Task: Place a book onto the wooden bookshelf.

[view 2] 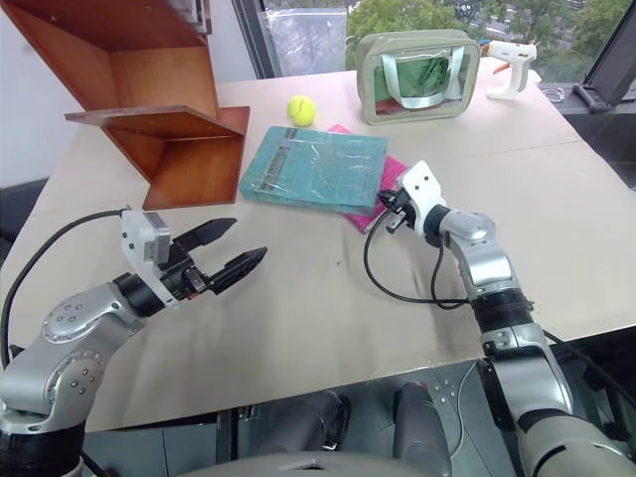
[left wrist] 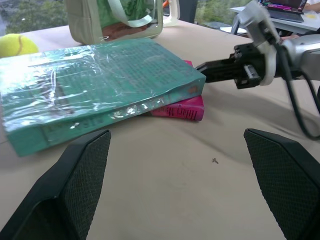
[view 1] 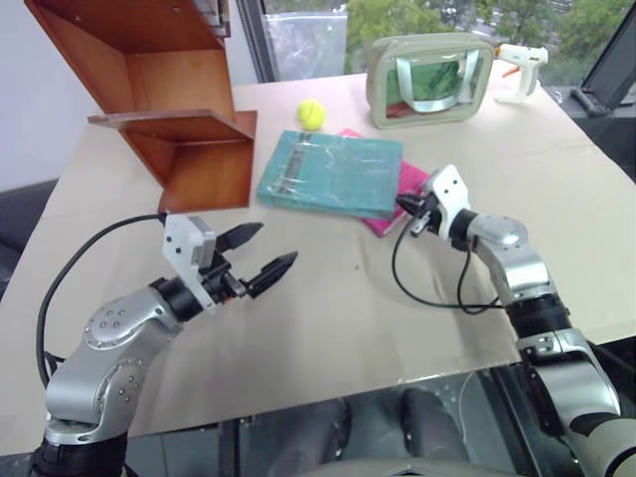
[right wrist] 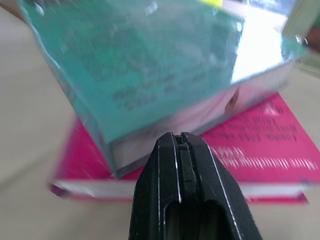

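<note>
Pressed flat together, the two black fingers of the right gripper [view 1: 405,205] pinch nothing; their joined tips sit at the near right corner of the book [view 1: 331,172], about level with the seam where it rests on the pink book [view 1: 396,204], though actual contact cannot be told. Spread wide with empty air between them, the fingers of the left gripper [view 1: 266,252] hover above the bare tan table [view 1: 328,318], pointing toward one o'clock at the book's near edge and well short of it. In the head views, the book lies flat near the middle of the table, its glossy teal cover wrinkled with reflections, its right part overlapping the pink book so that only a pink strip shows at its three to four o'clock side. At about nine o'clock from the book, just beside its left edge, stands the wooden bookshelf [view 1: 169,84], reddish-brown with a horizontal shelf board jutting out. At the book's twelve o'clock lies a yellow tennis ball [view 1: 311,113]; at one o'clock stands a clear pouch [view 1: 429,81], and farther toward two o'clock a white glue gun [view 1: 521,66].
</note>
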